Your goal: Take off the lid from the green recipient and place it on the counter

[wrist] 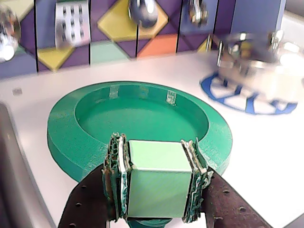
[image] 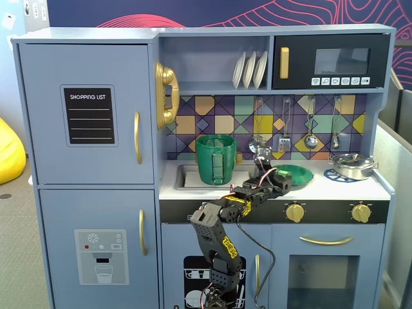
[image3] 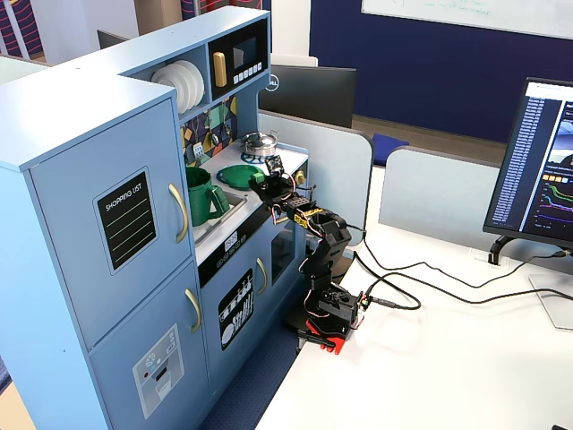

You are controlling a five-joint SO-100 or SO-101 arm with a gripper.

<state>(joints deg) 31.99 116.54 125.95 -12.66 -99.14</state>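
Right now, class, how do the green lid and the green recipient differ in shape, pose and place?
The lid is a flat, shallow disc; the green recipient is tall and bucket-like. The lid lies on the counter in the gripper; the recipient stands upright, open-topped, by the sink. Both are green plastic.

The green recipient (image: pixel 216 159) stands open and upright at the sink, at nine o'clock from the lid (image: pixel 295 174), which lies flat on the counter (image: pixel 335 188). The gripper (image: pixel 262 168) sits at the lid's nine-o'clock edge
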